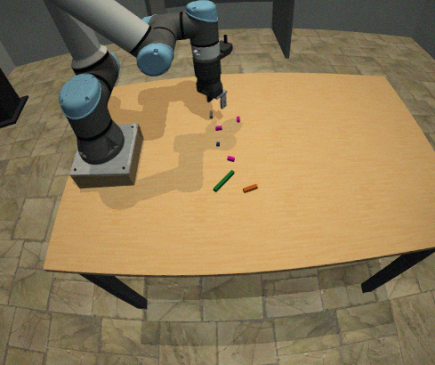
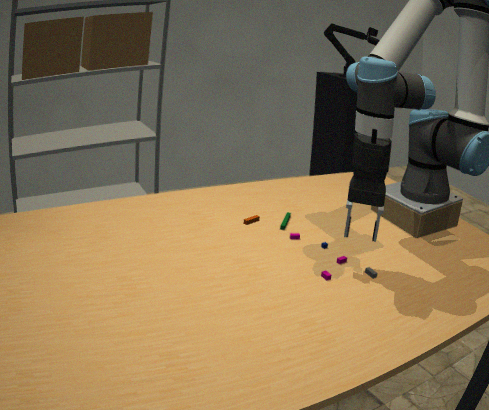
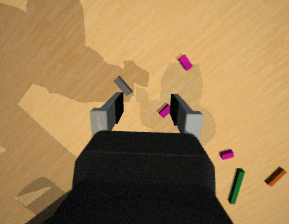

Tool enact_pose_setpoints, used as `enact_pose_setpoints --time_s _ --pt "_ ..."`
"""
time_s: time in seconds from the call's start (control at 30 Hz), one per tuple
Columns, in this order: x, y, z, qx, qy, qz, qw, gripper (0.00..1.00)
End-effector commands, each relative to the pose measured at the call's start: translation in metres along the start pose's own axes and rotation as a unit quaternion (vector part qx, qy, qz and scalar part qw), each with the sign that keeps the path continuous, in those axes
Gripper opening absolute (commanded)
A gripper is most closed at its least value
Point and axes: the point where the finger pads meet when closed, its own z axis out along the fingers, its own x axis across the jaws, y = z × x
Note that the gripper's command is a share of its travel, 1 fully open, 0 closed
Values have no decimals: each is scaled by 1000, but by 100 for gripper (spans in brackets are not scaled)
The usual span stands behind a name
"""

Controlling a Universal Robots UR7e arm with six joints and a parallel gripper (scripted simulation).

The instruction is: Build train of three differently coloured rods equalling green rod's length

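Observation:
The green rod [image 1: 223, 181] lies flat near the table's middle, with the orange rod [image 1: 250, 188] just to its right. Three magenta rods [image 1: 230, 158] [image 1: 218, 128] [image 1: 237, 118], a small blue rod [image 1: 218, 143] and a grey rod [image 1: 211, 114] lie scattered toward the robot base. My gripper [image 1: 220, 101] is open and empty, hovering above the table near the grey rod. In the wrist view my gripper [image 3: 146, 102] has the grey rod [image 3: 123, 85] just beyond its left finger and a magenta rod [image 3: 164, 110] by its right finger. The blue rod is hidden there.
The robot base [image 1: 105, 156] stands on the table's left side. A shelf [image 2: 86, 100] with boxes stands beyond the table in the exterior view. All rods lie apart from each other, none end to end.

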Motion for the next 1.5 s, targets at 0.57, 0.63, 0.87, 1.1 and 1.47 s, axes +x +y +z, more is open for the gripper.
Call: enact_pose_setpoints --time_s 0.57,0.63,0.87,1.1,1.47 --pt "-27 -4 3 0 1 -271 963 100" --pt "-29 -4 4 0 1 -288 958 100" --pt "-33 -4 4 0 1 -331 944 100" --pt "-35 -4 4 0 1 -347 938 100" --pt "-35 -4 4 0 1 -354 935 54"
